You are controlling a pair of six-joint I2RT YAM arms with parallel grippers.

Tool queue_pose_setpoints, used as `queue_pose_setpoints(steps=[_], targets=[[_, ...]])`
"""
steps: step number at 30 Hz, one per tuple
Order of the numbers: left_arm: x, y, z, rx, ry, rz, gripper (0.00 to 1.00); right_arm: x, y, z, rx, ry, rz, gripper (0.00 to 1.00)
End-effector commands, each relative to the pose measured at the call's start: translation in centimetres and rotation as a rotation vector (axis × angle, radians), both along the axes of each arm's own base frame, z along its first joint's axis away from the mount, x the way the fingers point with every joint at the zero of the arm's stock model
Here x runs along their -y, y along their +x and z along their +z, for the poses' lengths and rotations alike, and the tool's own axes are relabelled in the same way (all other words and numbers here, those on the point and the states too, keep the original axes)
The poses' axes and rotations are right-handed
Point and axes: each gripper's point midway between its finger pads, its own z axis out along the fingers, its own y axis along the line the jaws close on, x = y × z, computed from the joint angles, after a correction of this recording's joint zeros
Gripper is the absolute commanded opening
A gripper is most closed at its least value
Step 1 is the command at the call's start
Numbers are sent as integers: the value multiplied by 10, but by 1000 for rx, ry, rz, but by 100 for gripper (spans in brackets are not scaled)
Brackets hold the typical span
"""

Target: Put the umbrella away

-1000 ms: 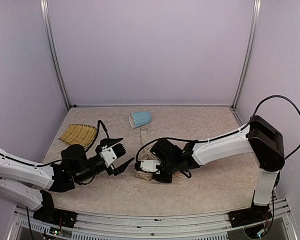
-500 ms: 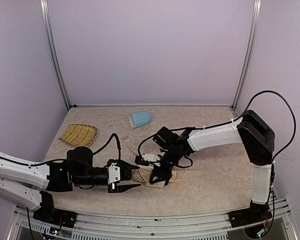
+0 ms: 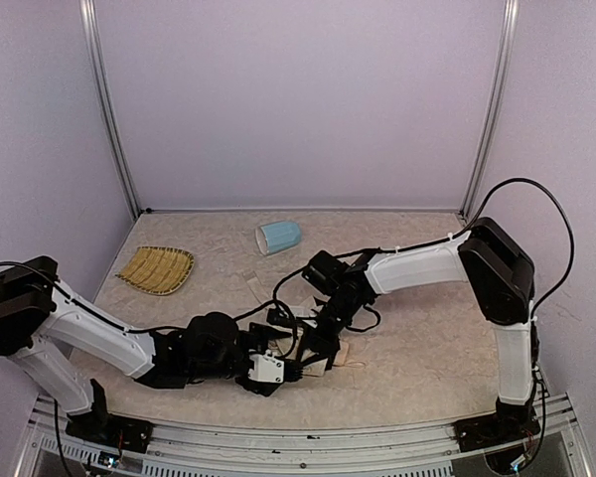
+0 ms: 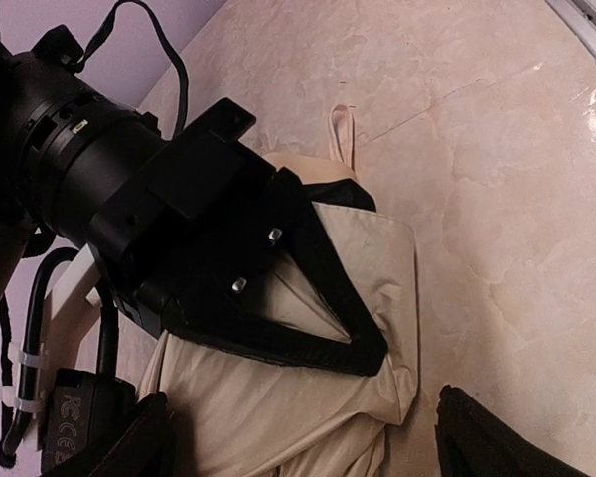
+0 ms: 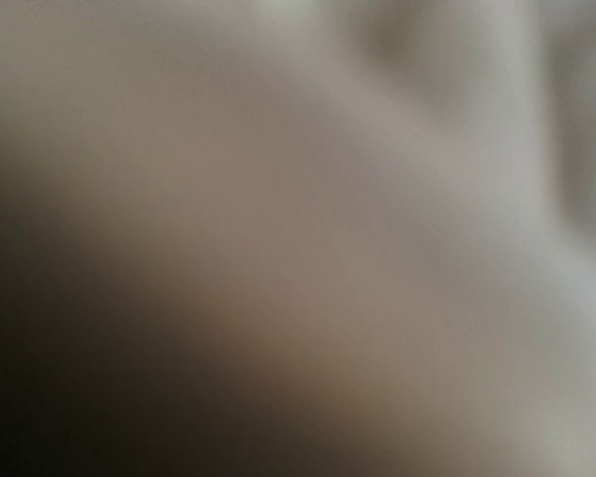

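Note:
The umbrella (image 3: 330,358) lies as a crumpled cream-beige bundle near the front middle of the table. In the left wrist view its fabric (image 4: 308,407) fills the lower centre, with a thin strap loop (image 4: 343,129) trailing away. My right gripper (image 3: 316,338) comes in from the right and presses down on it, its black fingers (image 4: 363,348) partly closed on the cloth. My left gripper (image 3: 283,370) reaches in low from the left and is open, one fingertip on each side of the bundle (image 4: 313,442). The right wrist view is only blurred beige fabric (image 5: 377,199).
A light-blue mug (image 3: 278,237) lies on its side at the back centre. At the back left sits a woven yellow tray (image 3: 157,268). A short pale strip (image 3: 250,285) lies between them and the arms. The metal front rail (image 3: 308,437) runs close in front of the left gripper.
My left arm has swept right along the front edge to the umbrella, and its jaws narrowed, then spread again. The right gripper stayed on the umbrella, shifting slightly forward.

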Motion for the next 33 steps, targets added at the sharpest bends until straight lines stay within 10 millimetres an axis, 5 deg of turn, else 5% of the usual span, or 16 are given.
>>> queue_pose_setpoints(steps=[1,11,20,28,33], targets=[[7,27,9,88,-3,49,90,56,-61,-67,-223,-264,72,9],[-18,46,-56,-109,218,172,81,45,-51,-43,-151,-162,88,18],[-52,41,-113,-438,483,289,72,40,-24,-4,-41,-49,31,52],[-51,41,-127,-542,526,300,64,45,-2,19,72,-11,-37,62],[-48,35,-124,-616,519,275,59,58,35,64,275,82,-188,64]])
